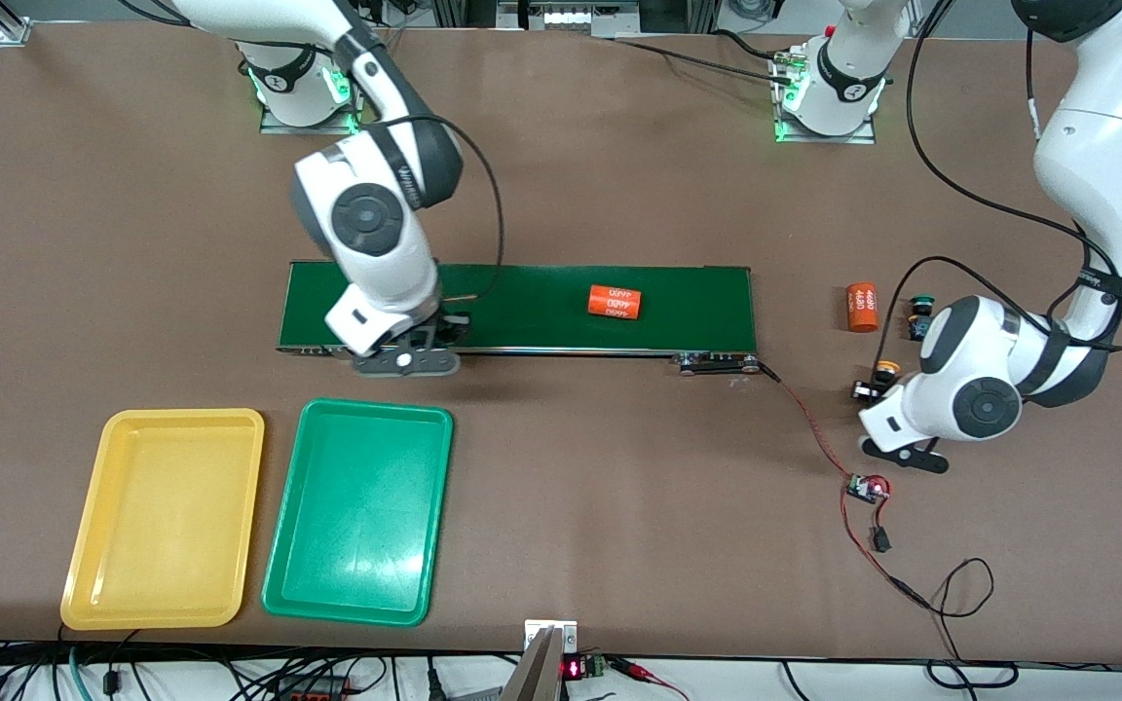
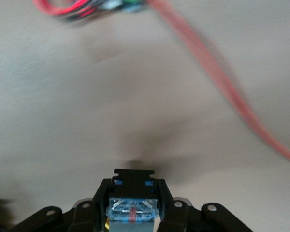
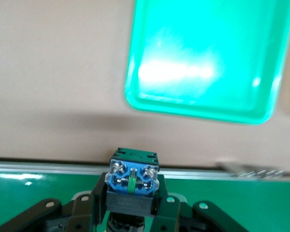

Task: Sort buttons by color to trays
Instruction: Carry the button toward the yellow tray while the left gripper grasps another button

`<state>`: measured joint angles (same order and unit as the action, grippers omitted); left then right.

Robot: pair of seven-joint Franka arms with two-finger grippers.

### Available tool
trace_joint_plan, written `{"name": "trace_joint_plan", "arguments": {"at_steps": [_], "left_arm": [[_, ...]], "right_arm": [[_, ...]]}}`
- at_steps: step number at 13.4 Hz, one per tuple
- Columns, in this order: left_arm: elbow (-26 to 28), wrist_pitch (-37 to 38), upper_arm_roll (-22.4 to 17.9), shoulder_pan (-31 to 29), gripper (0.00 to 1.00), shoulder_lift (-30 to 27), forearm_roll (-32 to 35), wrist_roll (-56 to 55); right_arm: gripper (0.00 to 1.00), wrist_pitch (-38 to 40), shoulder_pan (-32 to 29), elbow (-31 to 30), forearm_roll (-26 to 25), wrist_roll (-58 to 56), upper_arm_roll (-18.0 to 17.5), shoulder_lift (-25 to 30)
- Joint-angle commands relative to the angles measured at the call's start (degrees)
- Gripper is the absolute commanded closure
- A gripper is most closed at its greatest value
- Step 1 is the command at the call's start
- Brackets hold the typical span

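Gripping a button (image 3: 132, 181), right gripper (image 3: 131, 203) jaws pinch it over the conveyor belt (image 1: 542, 302). Left gripper (image 2: 133, 212) jaws clamp a second button (image 2: 133, 205). One more button sits near it. Two trays: yellow tray (image 1: 164, 516), green tray (image 1: 358, 511). Two orange cylinders (image 1: 615, 302) (image 1: 862, 307).

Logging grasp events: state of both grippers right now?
Left gripper: shut on a button, over bare table.
Right gripper: shut on a green button, over the conveyor belt.

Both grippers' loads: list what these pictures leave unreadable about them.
- Right gripper, over the conveyor belt's edge: cap of its button faces away in the wrist view; the wrist hides it in front view.
- Left gripper: its button shows only the body, cut off at the wrist view's edge; its yellow cap shows in front view.
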<state>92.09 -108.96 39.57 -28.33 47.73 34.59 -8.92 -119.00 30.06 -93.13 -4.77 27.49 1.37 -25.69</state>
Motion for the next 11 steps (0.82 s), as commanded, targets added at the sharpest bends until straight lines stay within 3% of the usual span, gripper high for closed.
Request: {"name": "trace_joint_plan", "arguments": {"at_steps": [1,4,6,11], "left_arm": [[-1.5,6.5,6.5,-0.2,0.77,-1.7,-5.0,-6.3],[-1.5,14.4,15.2,-0.2,0.77,-2.4,-6.5,-17.1],[0.0,15.4,19.4,0.1,0.78,-2.1,-7.4,-22.1],[3.7,6.9,19.1,7.8,0.77,0.1,-7.7,-34.0]], "right_arm": [[0.99,2.9,-5.2,0.8,0.6,-8.0,1.0,1.3],[0.99,5.7,-12.2,0.8,1.0,-14.9,1.1,3.2],[0.98,6.4,-17.5,0.8,0.8,-20.2,1.1,3.5],[0.98,1.7,-28.3,3.6,0.3,-34.3,1.1,-1.3]]}}
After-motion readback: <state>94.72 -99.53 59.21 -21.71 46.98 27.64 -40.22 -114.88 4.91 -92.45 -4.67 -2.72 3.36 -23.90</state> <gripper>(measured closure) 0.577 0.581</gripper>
